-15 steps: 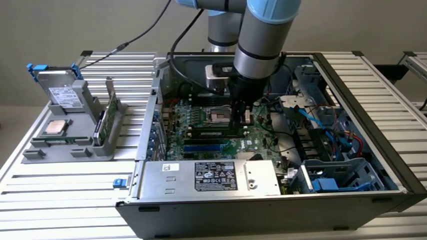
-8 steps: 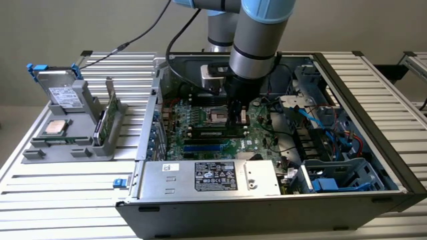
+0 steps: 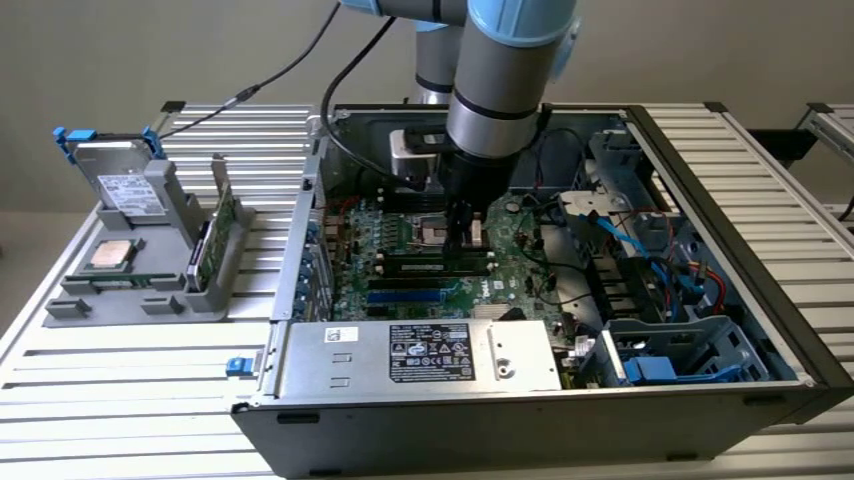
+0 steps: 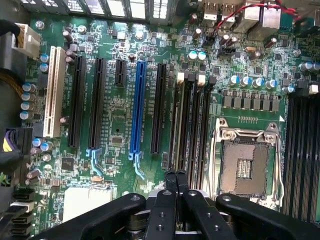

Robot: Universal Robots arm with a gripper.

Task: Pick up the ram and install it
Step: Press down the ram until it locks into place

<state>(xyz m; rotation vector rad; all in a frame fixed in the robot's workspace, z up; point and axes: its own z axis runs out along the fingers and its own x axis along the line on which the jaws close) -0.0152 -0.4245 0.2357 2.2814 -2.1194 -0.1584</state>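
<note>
Well off to the exterior view's left of the fingers (image 3: 467,238), on the slatted aluminium worktop (image 3: 120,350): a grey plastic parts stand (image 3: 171,225). Loaded with a metal drive in a blue-handled bracket (image 3: 127,190), a square silver processor chip (image 3: 112,256) and a taller green card (image 3: 230,215) stood on edge. Probably racked that way to be easy to grasp from above and clear of the arm.

Around the fingers, an open dark computer case (image 3: 534,435), laid on its side so that the green motherboard (image 3: 527,250) faces up.

Fingers themselves: pressed together, nothing between them, pointing straight down. Directly beneath, and running off to the exterior view's left of them, the slim, long dark-green ram strip (image 3: 427,264), standing in a black memory slot. Contact between tips and top edge not clear. Shut, by the look of it, to make one blunt tip for pushing rather than gripping; judged a pressing-home of a strip already in place. Whether fully latched, cannot tell.

Close beside the fingers on the far side, an empty silver-framed processor socket (image 4: 245,160), bare. Well to the exterior view's right, a blue-trimmed drive cage (image 3: 667,365).
</note>
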